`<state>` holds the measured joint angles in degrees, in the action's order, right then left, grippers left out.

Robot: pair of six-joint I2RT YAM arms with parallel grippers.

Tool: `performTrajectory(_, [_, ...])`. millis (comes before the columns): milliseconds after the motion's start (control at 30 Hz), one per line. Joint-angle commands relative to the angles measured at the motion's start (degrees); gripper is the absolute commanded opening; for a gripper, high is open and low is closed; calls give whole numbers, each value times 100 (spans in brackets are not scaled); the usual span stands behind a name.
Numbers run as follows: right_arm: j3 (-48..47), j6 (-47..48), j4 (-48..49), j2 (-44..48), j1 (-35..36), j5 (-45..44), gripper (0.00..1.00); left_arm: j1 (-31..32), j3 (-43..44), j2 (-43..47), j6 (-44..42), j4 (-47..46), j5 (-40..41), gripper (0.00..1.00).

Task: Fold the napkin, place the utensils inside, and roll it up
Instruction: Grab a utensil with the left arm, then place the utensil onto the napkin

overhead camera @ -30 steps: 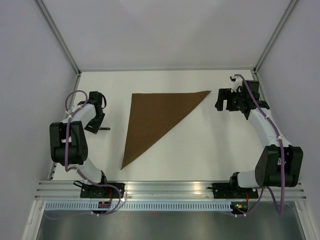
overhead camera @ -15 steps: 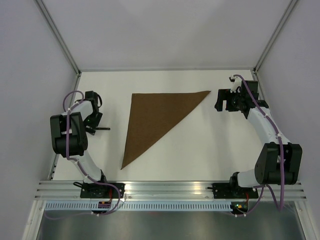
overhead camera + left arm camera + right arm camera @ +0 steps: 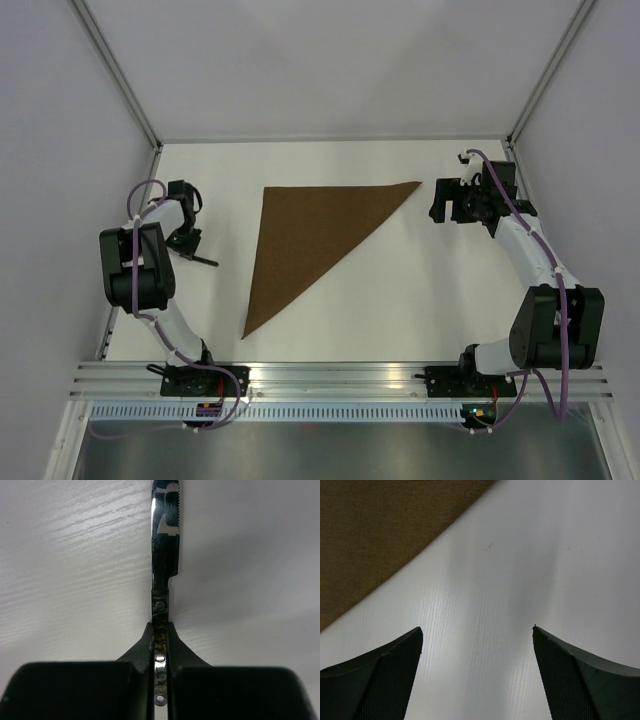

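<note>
The napkin [image 3: 305, 235] lies mid-table [image 3: 430, 290], with the knife [image 3: 165, 555] well apart to its left.

The left arm [image 3: 135, 270] and the right arm [image 3: 535, 250] are built alike: white links between chunky black joints, on black bases. A purple cable [image 3: 150, 185] loops along each. The fingers [image 3: 382, 687] are matte black, tapered, with fine mesh-textured faces.
</note>
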<state>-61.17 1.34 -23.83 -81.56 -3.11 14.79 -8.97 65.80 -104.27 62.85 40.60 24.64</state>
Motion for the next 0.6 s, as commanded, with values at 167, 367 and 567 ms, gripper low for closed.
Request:
performTrajectory(167, [-247,-11,-86,-88,56,33,94,324,932,618,-2684,-517,-1099,2])
performTrajectory(367, [-238,15,-51,-36,56,-2,94,1737,1927,557,-4838,-579,-1506,2])
performTrajectory(567, [-220,24,-51,-27,57,-63,94,3030,2130,294,-6440,-483,-1821,2])
